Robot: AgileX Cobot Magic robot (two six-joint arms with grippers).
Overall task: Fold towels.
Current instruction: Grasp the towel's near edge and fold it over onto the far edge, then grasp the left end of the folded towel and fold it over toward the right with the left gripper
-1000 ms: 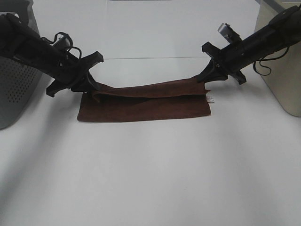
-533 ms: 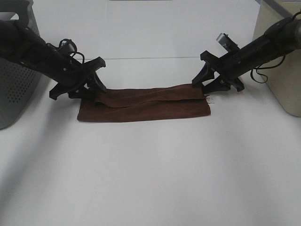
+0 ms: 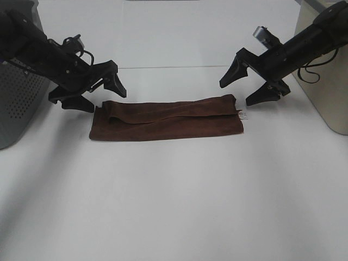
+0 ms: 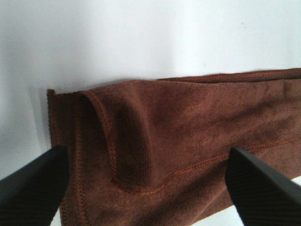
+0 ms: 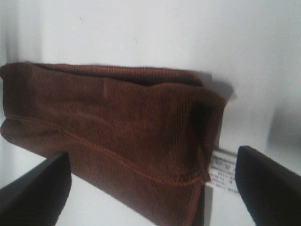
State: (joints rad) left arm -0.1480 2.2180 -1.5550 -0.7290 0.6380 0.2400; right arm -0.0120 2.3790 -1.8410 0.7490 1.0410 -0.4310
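The dark reddish-brown towel [image 3: 166,120] lies on the white table folded into a long strip, its top layer slightly rumpled. Its small white tag [image 3: 243,115] sticks out at the right end. My left gripper [image 3: 107,103] is open and empty just above the towel's left end; the left wrist view shows the towel [image 4: 178,127] between its spread fingers [image 4: 33,188]. My right gripper [image 3: 234,95] is open and empty just above the right end. The right wrist view shows the towel [image 5: 108,117] and the tag [image 5: 221,172] between its fingers [image 5: 268,183].
A grey perforated bin [image 3: 16,103] stands at the left edge. A beige box [image 3: 326,76] stands at the right edge. The white table [image 3: 174,201] stretches in front of the towel.
Both grippers have let go of the towel's upper layer, opened wide and lifted back a little. The layer they held has dropped flat onto the lower one.
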